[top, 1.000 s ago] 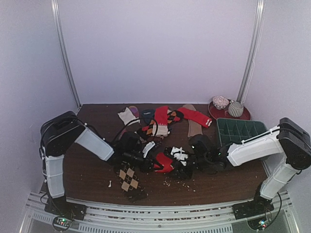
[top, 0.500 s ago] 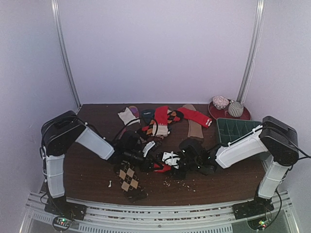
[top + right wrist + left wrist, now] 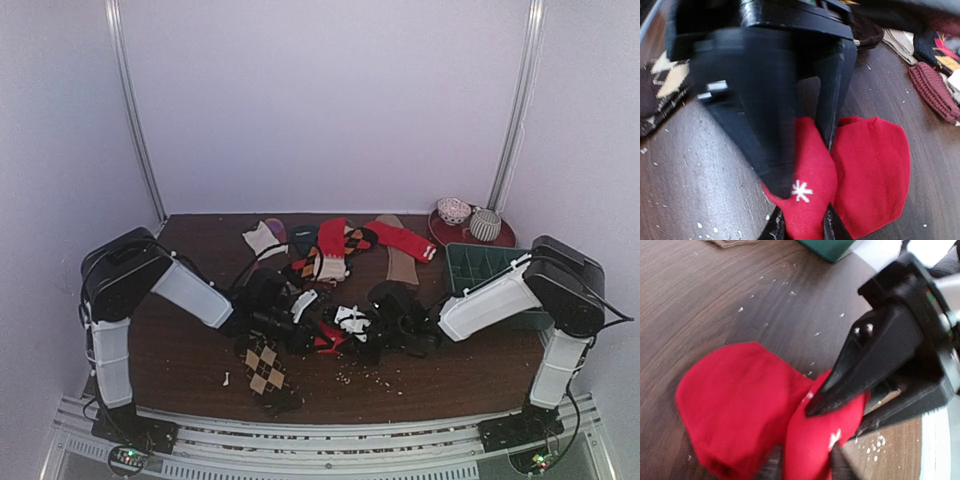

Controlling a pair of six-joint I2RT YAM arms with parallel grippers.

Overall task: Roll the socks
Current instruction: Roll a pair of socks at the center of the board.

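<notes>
- Left gripper (image 3: 805, 467): fingers narrow, a fold of the red sock (image 3: 735, 400) pinched between them; cloth fills the gap.
- Right gripper (image 3: 801, 227): fingers also narrow, clamped on the same red sock from the opposite side; red cloth bulges up between the tips.
- Both grippers meet tip to tip over the sock, low on the table (image 3: 180, 340), centre-front in the top view.
- Red sock: doubled over, one rounded lobe lying flat on the wood, the other fold bunched up between the two sets of fingers. White snowflake mark (image 3: 801, 190) on the bunched part.
- Argyle sock (image 3: 262, 365): dark brown with tan diamonds, flat on the table just beside the left gripper, nearer the front edge, not touched by either gripper.
- Sock pile (image 3: 335, 250): mixed socks behind the grippers toward the back of the table, red, white and patterned pieces overlapping.
- Maroon knit sock (image 3: 935, 92): at the pile's edge in the right wrist view, apart from the red sock.
- Green tray (image 3: 495, 265): compartmented, right side, partly under the right arm.
- Red plate (image 3: 445, 232): back right corner, two small patterned cups (image 3: 454, 210) on it.
- White specks (image 3: 360, 378): scattered on the wood near the front.
</notes>
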